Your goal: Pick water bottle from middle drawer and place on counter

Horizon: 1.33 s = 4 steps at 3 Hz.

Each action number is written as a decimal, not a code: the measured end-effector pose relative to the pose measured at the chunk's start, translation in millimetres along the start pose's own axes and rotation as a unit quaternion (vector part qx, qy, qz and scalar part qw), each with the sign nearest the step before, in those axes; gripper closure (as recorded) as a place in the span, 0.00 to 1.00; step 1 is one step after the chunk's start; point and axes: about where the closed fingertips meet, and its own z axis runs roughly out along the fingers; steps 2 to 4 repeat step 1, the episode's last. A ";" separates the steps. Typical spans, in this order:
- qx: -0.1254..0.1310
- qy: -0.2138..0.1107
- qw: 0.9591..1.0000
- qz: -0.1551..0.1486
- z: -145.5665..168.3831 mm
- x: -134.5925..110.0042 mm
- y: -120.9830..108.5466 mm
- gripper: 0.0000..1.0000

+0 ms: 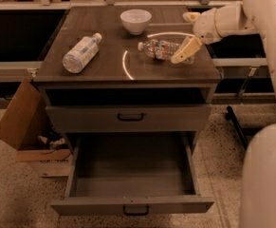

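Observation:
The water bottle [159, 49] lies on its side on the counter [109, 65], right of centre, with its white cap pointing left. My gripper [181, 38] is at the bottle's right end, just above the counter. Its fingers are spread apart: one beige finger [187, 49] rests against the bottle's base, and the other is well behind it. The middle drawer [133, 175] is pulled wide open at the bottom of the cabinet, and its grey inside holds nothing. Its dark bar handle [136, 210] faces the camera.
A bigger bottle with a pale label [81, 53] lies on the counter's left side. A white bowl [135, 20] stands at the back centre. The drawer above [130, 118] is shut. A cardboard box [19, 120] leans left of the cabinet. My arm reaches in from the right.

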 end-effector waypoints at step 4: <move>0.031 -0.002 0.999 -0.016 -40.8 -2.1 0.6 0.00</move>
